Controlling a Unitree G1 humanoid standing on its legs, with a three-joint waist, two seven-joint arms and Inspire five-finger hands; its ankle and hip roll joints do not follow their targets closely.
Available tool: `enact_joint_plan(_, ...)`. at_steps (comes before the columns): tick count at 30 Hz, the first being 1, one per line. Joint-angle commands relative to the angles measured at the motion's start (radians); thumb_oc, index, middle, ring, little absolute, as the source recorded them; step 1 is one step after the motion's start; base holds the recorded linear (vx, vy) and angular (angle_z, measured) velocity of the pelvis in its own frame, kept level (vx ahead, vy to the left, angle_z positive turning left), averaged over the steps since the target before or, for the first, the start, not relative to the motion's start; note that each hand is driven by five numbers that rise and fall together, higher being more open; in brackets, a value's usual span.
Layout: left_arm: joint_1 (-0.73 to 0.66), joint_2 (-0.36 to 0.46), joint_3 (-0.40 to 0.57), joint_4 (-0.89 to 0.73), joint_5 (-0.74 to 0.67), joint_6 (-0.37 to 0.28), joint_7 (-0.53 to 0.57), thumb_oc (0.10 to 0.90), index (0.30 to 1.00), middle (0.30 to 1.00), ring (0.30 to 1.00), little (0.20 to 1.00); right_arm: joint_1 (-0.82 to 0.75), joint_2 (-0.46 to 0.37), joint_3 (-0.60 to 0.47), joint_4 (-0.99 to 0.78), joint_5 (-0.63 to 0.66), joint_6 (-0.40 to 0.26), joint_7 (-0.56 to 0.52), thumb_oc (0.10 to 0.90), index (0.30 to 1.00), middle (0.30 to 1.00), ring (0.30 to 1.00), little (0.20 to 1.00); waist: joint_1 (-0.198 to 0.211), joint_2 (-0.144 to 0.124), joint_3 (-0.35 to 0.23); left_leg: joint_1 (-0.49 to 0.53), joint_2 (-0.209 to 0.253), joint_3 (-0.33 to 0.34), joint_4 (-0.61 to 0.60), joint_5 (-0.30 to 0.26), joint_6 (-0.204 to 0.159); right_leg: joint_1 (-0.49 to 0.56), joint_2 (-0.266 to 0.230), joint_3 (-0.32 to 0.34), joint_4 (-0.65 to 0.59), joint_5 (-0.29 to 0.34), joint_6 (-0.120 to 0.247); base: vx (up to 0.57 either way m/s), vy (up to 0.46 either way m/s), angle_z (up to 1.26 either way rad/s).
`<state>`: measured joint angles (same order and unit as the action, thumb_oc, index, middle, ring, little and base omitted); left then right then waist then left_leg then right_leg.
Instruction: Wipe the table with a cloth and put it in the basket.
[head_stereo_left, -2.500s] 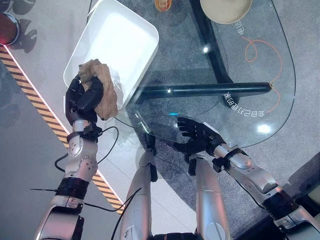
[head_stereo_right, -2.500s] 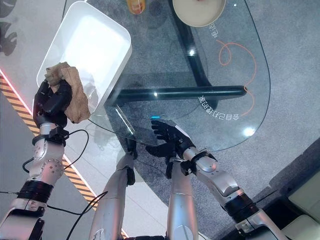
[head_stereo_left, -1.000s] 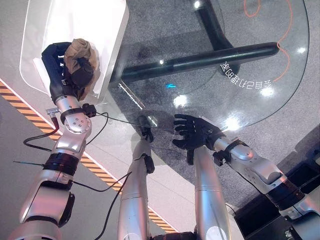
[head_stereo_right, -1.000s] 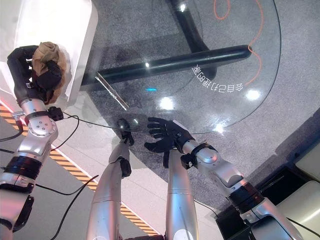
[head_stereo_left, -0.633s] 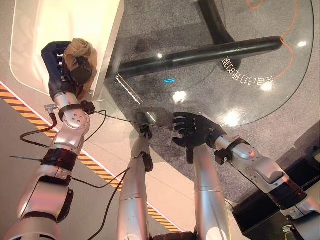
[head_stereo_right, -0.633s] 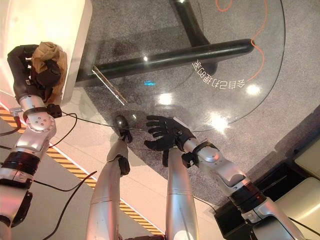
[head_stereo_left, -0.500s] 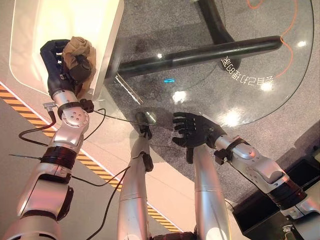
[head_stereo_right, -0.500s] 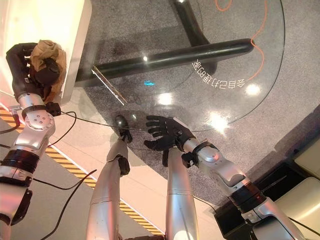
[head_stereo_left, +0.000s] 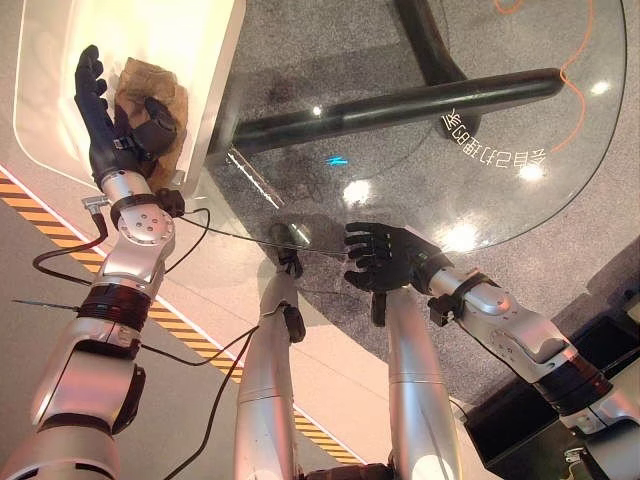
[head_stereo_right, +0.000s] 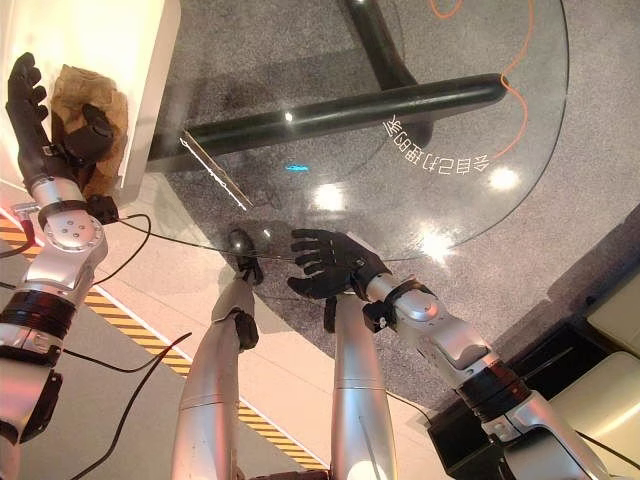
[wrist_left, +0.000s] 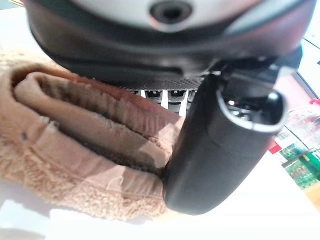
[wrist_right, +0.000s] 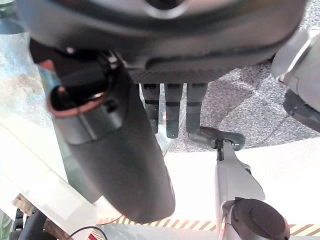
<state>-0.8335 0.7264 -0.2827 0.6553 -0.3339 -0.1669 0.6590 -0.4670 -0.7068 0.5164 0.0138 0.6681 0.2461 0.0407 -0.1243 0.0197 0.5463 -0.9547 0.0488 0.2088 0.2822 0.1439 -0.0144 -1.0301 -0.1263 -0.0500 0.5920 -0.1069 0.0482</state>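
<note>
The robot's right hand (head_stereo_left: 385, 258) hovered with fingers spread and empty over the near rim of the round glass table (head_stereo_left: 560, 150), well apart from the work going on at the other side. Farther off, the left hand (head_stereo_left: 112, 130) stood inside the white basket (head_stereo_left: 205, 60), its fingers stretched straight up beside the tan cloth (head_stereo_left: 145, 85) while the thumb (wrist_left: 220, 150) lay against the fabric; the wrist view showed the cloth (wrist_left: 75, 165) bunched in soft ribbed folds under the palm, touching the thumb, with the basket's white floor just beneath it. The cloth sat in the basket's near corner, close against the wall nearest the table. By the look of it the putting-away step was at or near release. The cloth appeared light, limp and fuzzy, likely to cling to finger pads and sag rather than slide, so a clean let-go may call for a full opening of the thumb. Were it to be taken up again, the thick folded ridge beside the thumb seemed the surest place to pinch.
</note>
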Motion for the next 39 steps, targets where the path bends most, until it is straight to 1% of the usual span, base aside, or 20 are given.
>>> enact_joint_plan(1, -0.039, 0.088, 0.051, 0.016, -0.009, -0.035, 0.029, 0.800, 0.900, 0.900, 0.900, 0.900, 0.049, 0.008, 0.034, -0.023, -0.002, 0.000, 0.015, 0.800, 0.900, 0.900, 0.900, 0.900, -0.011, 0.011, -0.026, 0.036, -0.088, 0.023, 0.164, -0.217, -0.025, 0.062, 0.081, 0.002, -0.222, 0.110, 0.044, 0.00, 0.000, 0.00)
enact_joint_plan(9, 0.041, 0.122, 0.103, -0.023, 0.033, -0.028, -0.013, 0.800, 0.900, 0.900, 0.900, 0.900, 0.108, 0.024, 0.009, -0.071, -0.034, 0.010, 0.025, 0.800, 0.900, 0.900, 0.900, 0.900, -0.001, 0.013, -0.026, 0.110, -0.098, 0.014, 0.149, -0.228, -0.027, 0.147, 0.066, -0.012, -0.247, 0.101, 0.043, -0.01, -0.035, 0.00)
enact_joint_plan(13, 0.102, 0.137, 0.143, -0.050, 0.037, -0.041, -0.032, 0.800, 0.900, 0.900, 0.900, 0.900, 0.145, 0.040, -0.002, -0.079, -0.059, 0.006, 0.036, 0.800, 0.900, 0.900, 0.900, 0.900, 0.009, 0.012, -0.026, 0.154, -0.104, 0.004, 0.144, -0.235, -0.028, 0.201, 0.058, -0.024, -0.249, 0.089, 0.041, -0.04, -0.069, 0.01)
enact_joint_plan(14, 0.106, 0.146, 0.162, -0.062, 0.033, -0.046, -0.041, 0.800, 0.900, 0.900, 0.900, 0.900, 0.140, 0.041, -0.012, -0.083, -0.066, 0.006, 0.039, 0.800, 0.900, 0.900, 0.900, 0.900, 0.010, 0.010, -0.026, 0.136, -0.109, 0.011, 0.132, -0.203, -0.023, 0.186, 0.052, -0.031, -0.261, 0.117, 0.034, -0.05, -0.119, 0.08)
enact_joint_plan(15, 0.140, 0.148, 0.174, -0.071, 0.028, -0.057, -0.058, 0.800, 0.900, 0.900, 0.900, 0.900, 0.164, 0.046, -0.012, -0.084, -0.068, 0.002, 0.040, 0.800, 0.900, 0.900, 0.900, 0.900, 0.018, 0.011, -0.026, 0.183, -0.109, -0.005, 0.137, -0.234, -0.030, 0.233, 0.053, -0.035, -0.253, 0.084, 0.039, -0.10, -0.098, 0.12)
enact_joint_plan(16, 0.139, 0.151, 0.186, -0.076, 0.027, -0.060, -0.063, 0.800, 0.900, 0.900, 0.900, 0.900, 0.157, 0.044, -0.018, -0.085, -0.069, 0.000, 0.041, 0.800, 0.900, 0.900, 0.900, 0.900, 0.017, 0.010, -0.026, 0.162, -0.112, 0.003, 0.129, -0.205, -0.024, 0.214, 0.048, -0.040, -0.263, 0.110, 0.033, -0.03, -0.088, 0.19)
enact_joint_plan(19, 0.188, 0.149, 0.218, -0.100, 0.023, -0.071, -0.088, 0.800, 0.900, 0.900, 0.900, 0.900, 0.179, 0.052, -0.029, -0.081, -0.077, -0.010, 0.046, 0.800, 0.900, 0.900, 0.900, 0.900, 0.027, 0.011, -0.026, 0.193, -0.116, -0.008, 0.122, -0.206, -0.026, 0.247, 0.045, -0.049, -0.265, 0.103, 0.031, -0.04, -0.080, 0.15)
enact_joint_plan(20, 0.237, 0.142, 0.249, -0.120, 0.014, -0.081, -0.115, 0.800, 0.900, 0.900, 0.900, 0.900, 0.207, 0.054, -0.042, -0.077, -0.088, -0.025, 0.057, 0.800, 0.900, 0.900, 0.900, 0.900, 0.036, 0.010, -0.026, 0.228, -0.118, -0.019, 0.113, -0.206, -0.027, 0.283, 0.042, -0.060, -0.269, 0.095, 0.030, -0.04, -0.119, 0.07)
enact_joint_plan(23, 0.306, 0.132, 0.292, -0.152, 0.003, -0.096, -0.130, 0.800, 0.900, 0.900, 0.900, 0.900, 0.234, 0.057, -0.062, -0.066, -0.098, -0.039, 0.078, 0.800, 0.900, 0.900, 0.900, 0.900, 0.047, 0.007, -0.026, 0.281, -0.117, -0.030, 0.091, -0.203, -0.031, 0.338, 0.040, -0.075, -0.279, 0.085, 0.027, -0.04, -0.107, 0.09)
enact_joint_plan(27, 0.369, 0.119, 0.319, -0.160, -0.021, -0.107, -0.164, 0.800, 0.900, 0.900, 0.900, 0.900, 0.265, 0.068, -0.073, -0.040, -0.107, -0.060, 0.089, 0.800, 0.900, 0.900, 0.900, 0.900, 0.059, 0.002, -0.026, 0.343, -0.113, -0.043, 0.073, -0.203, -0.033, 0.397, 0.042, -0.089, -0.279, 0.069, 0.025, -0.02, -0.105, 0.07)
enact_joint_plan(29, 0.417, 0.100, 0.327, -0.157, -0.039, -0.104, -0.210, 0.800, 0.900, 0.900, 0.900, 0.900, 0.292, 0.077, -0.080, -0.001, -0.118, -0.083, 0.097, 0.800, 0.900, 0.900, 0.900, 0.900, 0.066, -0.005, -0.026, 0.404, -0.109, -0.055, 0.053, -0.201, -0.037, 0.455, 0.047, -0.100, -0.282, 0.057, 0.024, -0.02, -0.149, 0.16)
enact_joint_plan(30, 0.421, 0.099, 0.328, -0.158, -0.039, -0.104, -0.213, 0.800, 0.900, 0.900, 0.900, 0.900, 0.295, 0.078, -0.080, 0.001, -0.118, -0.084, 0.098, 0.800, 0.900, 0.900, 0.900, 0.900, 0.066, -0.005, -0.026, 0.408, -0.109, -0.056, 0.051, -0.200, -0.037, 0.459, 0.048, -0.101, -0.283, 0.056, 0.024, 0.00, -0.136, 0.16)
enact_joint_plan(32, 0.491, 0.066, 0.335, -0.179, -0.025, -0.079, -0.253, 0.800, 0.900, 0.900, 0.900, 0.900, 0.329, 0.092, -0.092, 0.035, -0.126, -0.104, 0.114, 0.800, 0.900, 0.900, 0.900, 0.900, 0.074, -0.012, -0.026, 0.468, -0.106, -0.068, 0.028, -0.197, -0.040, 0.515, 0.055, -0.106, -0.288, 0.046, 0.023, 0.00, -0.150, 0.07)
enact_joint_plan(34, 0.536, 0.039, 0.336, -0.191, -0.040, -0.063, -0.281, 0.800, 0.900, 0.900, 0.900, 0.900, 0.345, 0.101, -0.097, 0.063, -0.134, -0.118, 0.123, 0.800, 0.900, 0.900, 0.900, 0.900, 0.080, -0.014, -0.026, 0.509, -0.104, -0.077, 0.009, -0.192, -0.041, 0.554, 0.061, -0.108, -0.295, 0.040, 0.022, -0.01, -0.138, 0.01)
enact_joint_plan(38, 0.643, -0.038, 0.315, -0.201, -0.069, -0.049, -0.345, 0.800, 0.900, 0.900, 0.900, 0.900, 0.384, 0.132, -0.121, 0.154, -0.142, -0.159, 0.155, 0.800, 0.900, 0.900, 0.900, 0.900, 0.092, -0.023, -0.026, 0.598, -0.099, -0.099, -0.016, -0.188, -0.044, 0.646, 0.073, -0.108, -0.308, 0.025, 0.019, -0.01, -0.138, 0.03)
enact_joint_plan(39, 0.647, -0.041, 0.314, -0.200, -0.071, -0.049, -0.347, 0.800, 0.900, 0.900, 0.900, 0.900, 0.386, 0.134, -0.122, 0.159, -0.143, -0.160, 0.157, 0.800, 0.900, 0.900, 0.900, 0.900, 0.092, -0.023, -0.026, 0.604, -0.098, -0.101, -0.017, -0.187, -0.045, 0.652, 0.073, -0.108, -0.309, 0.025, 0.019, 0.01, -0.136, 0.02)
